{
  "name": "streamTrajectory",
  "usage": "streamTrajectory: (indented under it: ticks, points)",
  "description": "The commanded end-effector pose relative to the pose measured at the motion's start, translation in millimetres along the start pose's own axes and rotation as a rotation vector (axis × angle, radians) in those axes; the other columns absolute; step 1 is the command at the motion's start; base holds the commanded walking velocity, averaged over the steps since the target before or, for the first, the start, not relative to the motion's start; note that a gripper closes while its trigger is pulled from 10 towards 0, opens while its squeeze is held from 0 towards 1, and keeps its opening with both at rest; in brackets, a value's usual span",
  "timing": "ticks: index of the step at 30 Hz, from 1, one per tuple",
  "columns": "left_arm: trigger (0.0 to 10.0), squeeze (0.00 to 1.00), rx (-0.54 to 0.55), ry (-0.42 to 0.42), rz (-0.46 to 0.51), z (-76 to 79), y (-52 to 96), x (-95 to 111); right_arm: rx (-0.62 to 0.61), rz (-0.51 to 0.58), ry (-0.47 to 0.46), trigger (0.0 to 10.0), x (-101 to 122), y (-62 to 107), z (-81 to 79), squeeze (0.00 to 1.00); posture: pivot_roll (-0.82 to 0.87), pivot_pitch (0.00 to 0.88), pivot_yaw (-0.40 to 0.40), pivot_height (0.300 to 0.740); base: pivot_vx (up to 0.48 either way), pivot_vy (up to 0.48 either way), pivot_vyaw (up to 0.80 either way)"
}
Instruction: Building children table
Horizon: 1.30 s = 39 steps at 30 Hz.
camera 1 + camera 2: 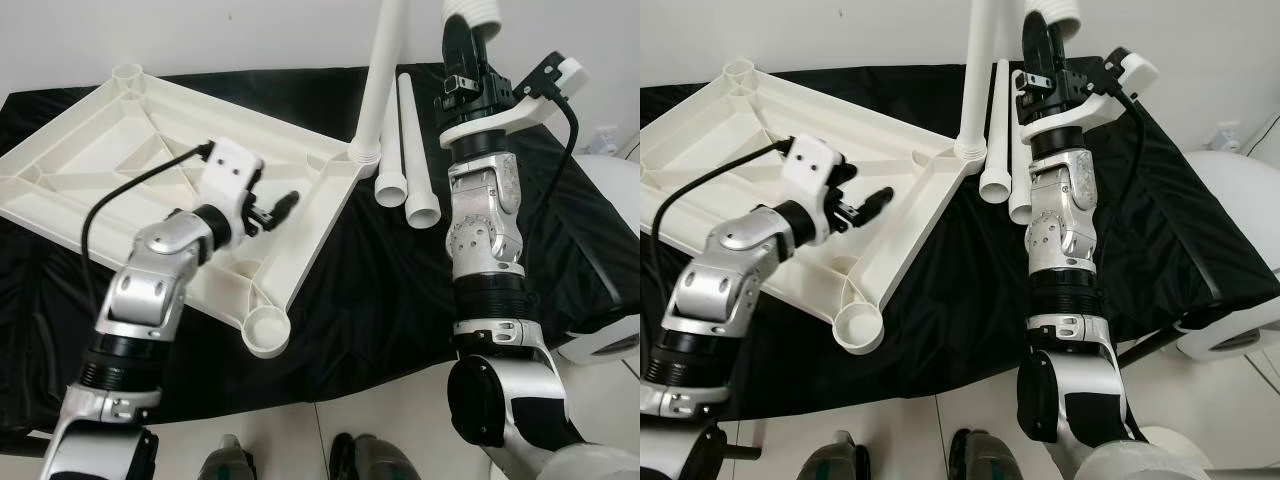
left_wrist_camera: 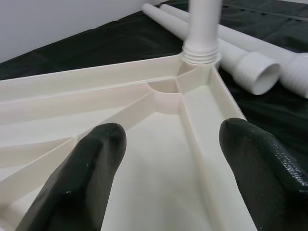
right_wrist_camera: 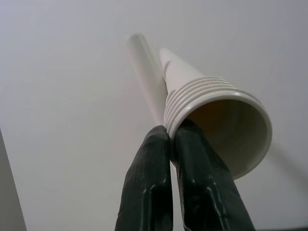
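Note:
The white tabletop point(image 1: 120, 150) lies underside up on a black cloth. One white leg point(image 1: 385, 70) stands upright, screwed into its far right corner socket. Two more legs point(image 1: 412, 150) lie side by side on the cloth just right of that corner. My left gripper point(image 1: 283, 205) hovers open over the tabletop's ribbed underside, pointing toward the standing leg point(image 2: 202, 29). My right gripper point(image 1: 462, 50) is raised high at the back right, shut on the threaded rim of a fourth leg point(image 3: 211, 110), whose open end shows at the top edge point(image 1: 478, 12).
An empty round socket point(image 1: 266, 330) marks the tabletop's near corner, another point(image 1: 128, 73) the far left corner. The black cloth point(image 1: 380, 300) ends at pale floor tiles near my feet. A white rounded object point(image 1: 610, 200) sits at the right edge. A white wall is behind.

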State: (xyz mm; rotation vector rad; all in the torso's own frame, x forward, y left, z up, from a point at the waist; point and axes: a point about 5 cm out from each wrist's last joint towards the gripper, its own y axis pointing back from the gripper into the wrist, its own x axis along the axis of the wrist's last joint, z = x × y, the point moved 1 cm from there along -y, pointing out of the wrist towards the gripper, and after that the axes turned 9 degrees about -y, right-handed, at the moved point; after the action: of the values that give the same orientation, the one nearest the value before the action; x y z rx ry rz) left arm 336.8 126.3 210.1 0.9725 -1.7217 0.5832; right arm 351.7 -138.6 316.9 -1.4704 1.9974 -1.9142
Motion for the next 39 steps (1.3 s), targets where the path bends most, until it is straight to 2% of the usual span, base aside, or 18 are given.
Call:
streamTrajectory:
  ticks: [1, 7, 14, 23, 26, 29, 31, 34, 36, 39]
  points:
    - [10.0, 0.00, 0.030, 0.006, -0.005, -3.3, -1.2, -1, 0.105, 0.022, 0.030, 10.0, 4, -8.1, -20.9, 0.00, 0.04, 0.044, 0.006, 0.740, 0.000, 0.000, 0.00]
    - [10.0, 0.00, 0.009, 0.015, -0.022, -7.4, -3.8, -5, 0.211, 0.089, 0.103, 10.0, 15, -16.3, -44.5, 0.00, 0.04, 0.044, 0.054, 0.740, 0.000, 0.000, 0.00]
    - [10.0, 0.00, 0.004, 0.018, -0.040, -10.8, -6.5, -7, 0.296, 0.120, 0.138, 10.0, 19, -19.4, -62.5, 0.00, 0.05, 0.046, 0.073, 0.740, 0.000, 0.000, 0.00]
    - [10.0, 0.00, 0.008, 0.042, -0.056, -12.1, -6.8, -11, 0.339, 0.087, 0.164, 10.0, 12, -14.1, -69.1, 0.00, 0.06, 0.046, 0.076, 0.740, 0.000, 0.000, 0.00]
    - [10.0, 0.00, 0.020, 0.081, -0.053, -14.9, -5.5, -12, 0.364, 0.016, 0.162, 10.0, -1, -4.2, -69.0, 0.00, 0.06, 0.045, 0.061, 0.740, 0.000, 0.000, 0.00]
    - [10.0, 0.00, 0.063, 0.133, -0.058, -24.6, -1.6, -16, 0.347, -0.127, 0.150, 10.0, -24, 21.2, -58.4, 0.00, 0.06, 0.044, 0.043, 0.740, 0.000, 0.000, 0.00]
    - [10.0, 0.00, 0.063, 0.133, -0.058, -24.6, -1.6, -16, 0.347, -0.127, 0.150, 10.0, -24, 21.2, -58.4, 0.00, 0.06, 0.044, 0.043, 0.740, 0.000, 0.000, 0.00]
    - [10.0, 0.00, 0.128, 0.139, -0.064, -34.5, 2.6, -20, 0.307, -0.209, 0.151, 10.0, -35, 40.2, -48.8, 0.00, 0.06, 0.037, 0.024, 0.740, 0.000, 0.000, 0.00]
    - [10.0, 0.00, 0.174, 0.195, -0.071, -41.6, 4.9, -24, 0.278, -0.246, 0.155, 10.0, -39, 51.4, -43.5, 0.00, 0.05, 0.031, 0.017, 0.740, 0.000, 0.000, 0.00]
    - [10.0, 0.00, 0.197, 0.221, -0.076, -45.0, 5.6, -26, 0.263, -0.263, 0.155, 10.0, -40, 56.8, -41.2, 0.00, 0.05, 0.028, 0.012, 0.740, 0.000, 0.000, 0.00]
